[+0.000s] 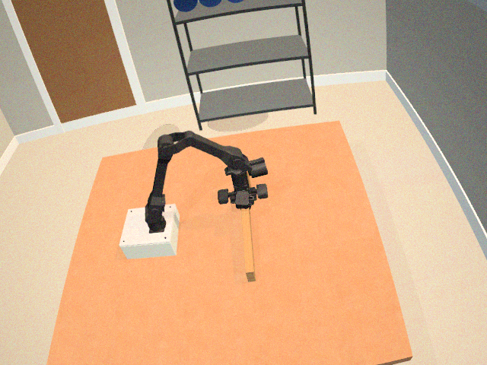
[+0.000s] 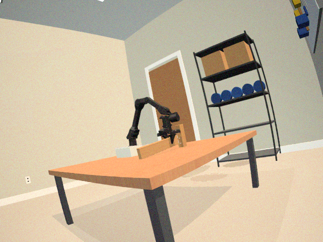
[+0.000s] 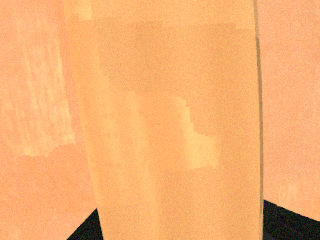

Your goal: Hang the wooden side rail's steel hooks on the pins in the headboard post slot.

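The wooden side rail (image 1: 247,243) (image 2: 154,148) (image 3: 165,125) stands on its narrow edge, lengthwise on the table. Its far end is on or very close to the table top. My gripper (image 1: 243,205) (image 2: 171,141) points down and is shut on the rail near the end by the post. The rail fills the middle of the wrist view between the dark fingers. The headboard post (image 2: 183,136) stands upright just beyond that end, mostly hidden by the arm in the top view. Small light metal spots show at the post's face. Whether the hooks sit on the pins cannot be told.
The arm's white base box (image 1: 149,236) (image 2: 123,152) stands on the orange table (image 1: 314,255) (image 2: 104,170), to the left of the rail in the top view. A shelf rack (image 1: 251,55) (image 2: 242,99) stands on the floor behind the table.
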Robot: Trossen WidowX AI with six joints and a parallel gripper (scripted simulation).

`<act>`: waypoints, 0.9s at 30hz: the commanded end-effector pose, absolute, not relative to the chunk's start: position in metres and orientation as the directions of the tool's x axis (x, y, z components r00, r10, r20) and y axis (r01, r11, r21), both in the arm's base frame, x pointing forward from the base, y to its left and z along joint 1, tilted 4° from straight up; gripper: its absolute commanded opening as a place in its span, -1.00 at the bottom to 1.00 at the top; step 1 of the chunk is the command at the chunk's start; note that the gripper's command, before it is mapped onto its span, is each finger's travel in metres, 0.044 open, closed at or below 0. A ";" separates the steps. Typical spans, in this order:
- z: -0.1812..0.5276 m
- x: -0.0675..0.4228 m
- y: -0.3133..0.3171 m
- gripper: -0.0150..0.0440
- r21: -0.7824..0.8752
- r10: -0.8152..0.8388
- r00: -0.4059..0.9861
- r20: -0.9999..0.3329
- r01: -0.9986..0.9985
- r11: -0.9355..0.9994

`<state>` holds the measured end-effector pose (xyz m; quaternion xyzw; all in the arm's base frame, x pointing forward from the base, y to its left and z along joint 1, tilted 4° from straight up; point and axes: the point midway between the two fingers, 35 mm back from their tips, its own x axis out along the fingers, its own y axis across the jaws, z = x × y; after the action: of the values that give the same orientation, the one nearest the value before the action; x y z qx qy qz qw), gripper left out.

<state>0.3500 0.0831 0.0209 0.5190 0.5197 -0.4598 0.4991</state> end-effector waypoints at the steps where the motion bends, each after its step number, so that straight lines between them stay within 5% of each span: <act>1: 0.023 0.352 0.084 -0.49 0.046 0.084 0.043 -0.996 0.998 0.035; 27: 0.023 0.351 0.087 -0.49 0.046 0.084 0.043 -0.996 0.998 0.035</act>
<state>0.3499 0.0862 0.0214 0.5193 0.5197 -0.4591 0.4994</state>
